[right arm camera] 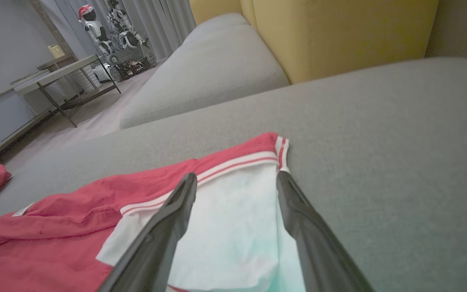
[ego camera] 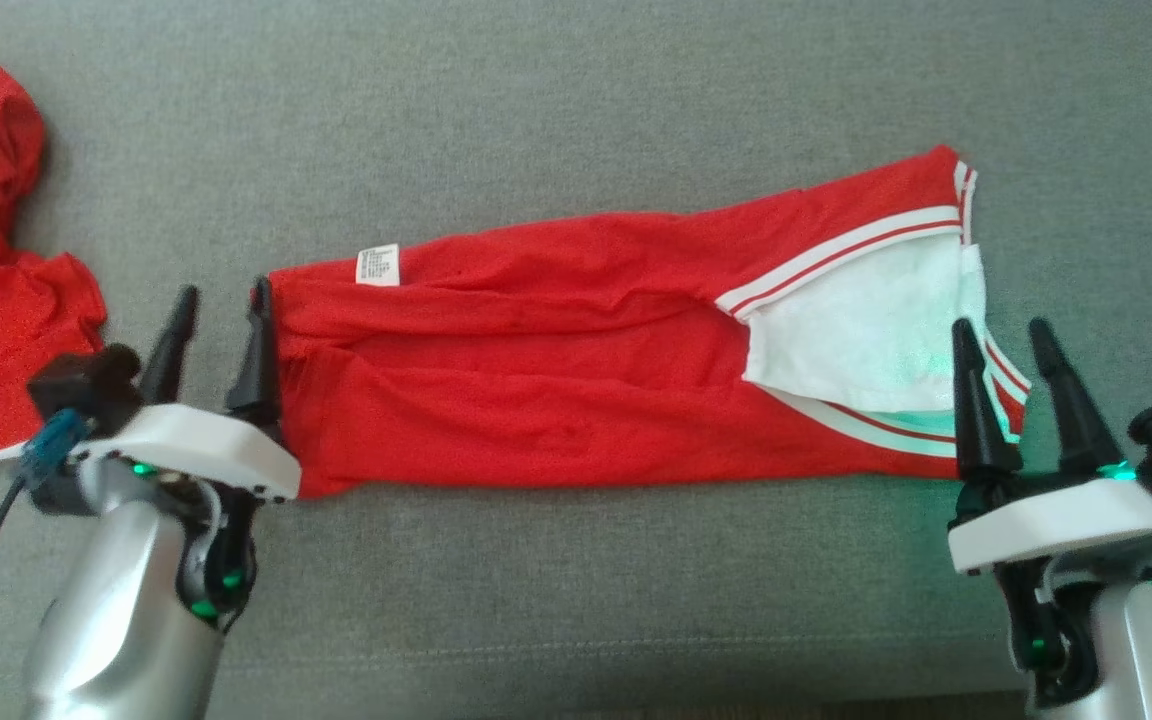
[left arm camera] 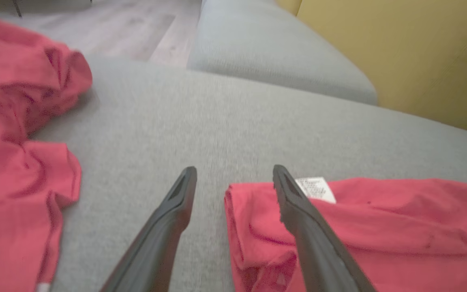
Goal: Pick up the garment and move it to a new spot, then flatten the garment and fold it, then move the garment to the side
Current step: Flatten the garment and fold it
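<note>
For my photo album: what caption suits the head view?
Left pincer and right pincer, both open, flank a long red garment on a grey sofa.

We hold our left gripper (ego camera: 223, 292) at the lower left of the head view, fingers parted and pointing up; our right gripper (ego camera: 1000, 328) sits lower right, likewise spread.

A: What's the room like?
B: Grey fabric sofa seat (ego camera: 576, 80), a 2nd grey cushion (right arm camera: 209, 77) beyond it, yellow backrest (right arm camera: 351, 32) behind.
A: And further off?
B: Pale wood floor (left arm camera: 136, 28), a metal-legged table (right arm camera: 55, 72), grey curtains (right arm camera: 168, 16) with white robot figures (right arm camera: 116, 24) standing beside them, soft even light.
</note>
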You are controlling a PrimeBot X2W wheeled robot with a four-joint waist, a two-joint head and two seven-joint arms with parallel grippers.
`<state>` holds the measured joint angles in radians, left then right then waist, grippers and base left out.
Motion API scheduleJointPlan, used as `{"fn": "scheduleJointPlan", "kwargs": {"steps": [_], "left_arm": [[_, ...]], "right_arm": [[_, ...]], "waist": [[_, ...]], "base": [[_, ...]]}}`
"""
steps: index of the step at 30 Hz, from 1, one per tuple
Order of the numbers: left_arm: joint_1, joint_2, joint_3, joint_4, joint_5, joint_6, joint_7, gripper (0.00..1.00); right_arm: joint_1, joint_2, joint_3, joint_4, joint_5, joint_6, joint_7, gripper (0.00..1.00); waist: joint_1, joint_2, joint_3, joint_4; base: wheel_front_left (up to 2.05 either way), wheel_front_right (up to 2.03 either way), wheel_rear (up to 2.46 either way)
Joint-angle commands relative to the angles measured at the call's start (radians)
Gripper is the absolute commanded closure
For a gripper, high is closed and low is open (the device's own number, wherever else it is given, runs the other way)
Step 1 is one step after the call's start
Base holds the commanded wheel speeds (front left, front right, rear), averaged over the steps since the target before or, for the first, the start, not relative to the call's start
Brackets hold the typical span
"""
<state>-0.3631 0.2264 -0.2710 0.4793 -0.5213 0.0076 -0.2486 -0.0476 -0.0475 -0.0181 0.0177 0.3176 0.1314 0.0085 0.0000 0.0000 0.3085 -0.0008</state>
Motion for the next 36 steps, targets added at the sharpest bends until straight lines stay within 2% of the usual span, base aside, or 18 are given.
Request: {"fn": "scheduleJointPlan", "kwargs": {"steps": [1,7,13,21,36], "left_arm": [[-0.005,0.041,0.049,-0.055,0.02,0.011,-0.013,0.0],[0.103,0.047,0.089,-0.264,0.111,0.055,-0.013,0.0],[0.217,0.049,0.073,-0.386,0.151,0.086,-0.007,0.0],[0.282,0.053,0.058,-0.435,0.159,0.114,0.022,0.0],[0.279,0.059,0.046,-0.464,0.156,0.125,0.037,0.0]], "right_arm": [[-0.007,-0.003,0.016,-0.048,-0.019,-0.001,-0.013,0.0],[-0.036,-0.003,0.015,-0.118,-0.104,-0.001,-0.016,0.0],[-0.028,-0.013,0.03,-0.127,-0.139,-0.001,0.01,0.0],[-0.002,-0.019,0.038,-0.118,-0.142,-0.001,0.02,0.0],[-0.012,-0.028,0.038,-0.09,-0.124,-0.001,0.029,0.0]], "waist": [[0.0,0.0,-0.009,-0.004],[0.0,0.0,-0.054,-0.011],[0.0,0.0,-0.112,-0.013],[0.0,0.0,-0.142,-0.009],[0.0,0.0,-0.139,0.001]], "base": [[0.0,0.0,0.0],[0.0,0.0,0.0],[0.0,0.0,0.0],[0.0,0.0,0.0],[0.0,0.0,0.0]]}}
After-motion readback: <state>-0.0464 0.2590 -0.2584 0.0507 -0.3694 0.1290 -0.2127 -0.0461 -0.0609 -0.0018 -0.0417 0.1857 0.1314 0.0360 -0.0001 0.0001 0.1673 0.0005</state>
